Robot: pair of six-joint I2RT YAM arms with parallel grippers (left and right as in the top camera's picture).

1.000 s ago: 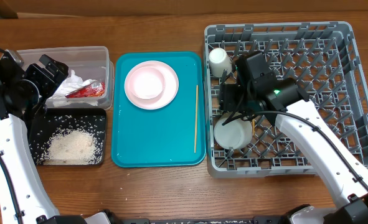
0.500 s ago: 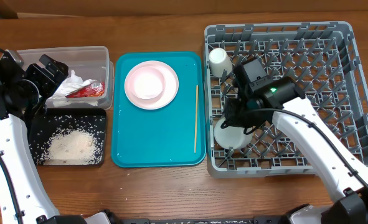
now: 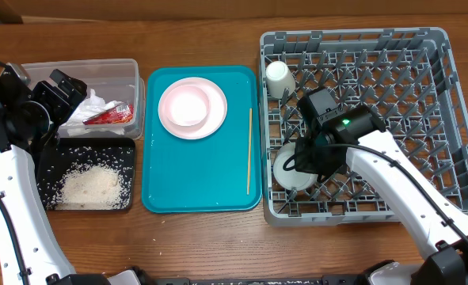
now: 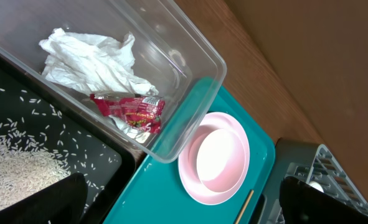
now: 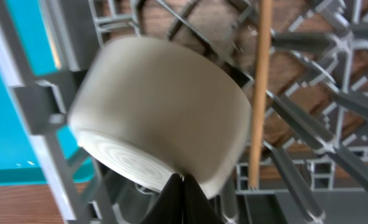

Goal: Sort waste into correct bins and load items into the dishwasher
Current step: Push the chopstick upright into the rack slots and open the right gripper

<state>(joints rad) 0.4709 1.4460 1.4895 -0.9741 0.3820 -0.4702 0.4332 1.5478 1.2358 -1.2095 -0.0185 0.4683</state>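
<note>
1. The right gripper [image 5: 182, 186] has its two dark fingertips pressed together with nothing between them, low in the dish rack [image 3: 424, 63] near its front-left corner.
2. Just beyond those tips the pale grey-green bowl [image 5: 159, 112] lies tilted among the pegs, its foot ring turned toward the wrist camera; whether the tips touch it I cannot tell.
3. Beside the bowl, one wooden chopstick [image 5: 258, 93] lies across the rack's grid.
4. The white cup [image 3: 279, 77] sits in the rack's back-left corner.
5. The left gripper [image 4: 184, 186] hangs spread wide and empty over the bins.
6. Below it, the clear tub [image 3: 115, 67] holds the red-and-white wrapper [image 4: 127, 111] and crumpled white paper [image 4: 90, 56].
7. The black tray [image 3: 51, 158], just in front of the tub, holds the rice [image 3: 91, 186].
8. On the teal tray [image 3: 202, 178], the pink bowl [image 3: 186, 104] rests on the pink plate [image 3: 216, 119]; a second chopstick [image 3: 249, 150] lies along the right edge.
</note>
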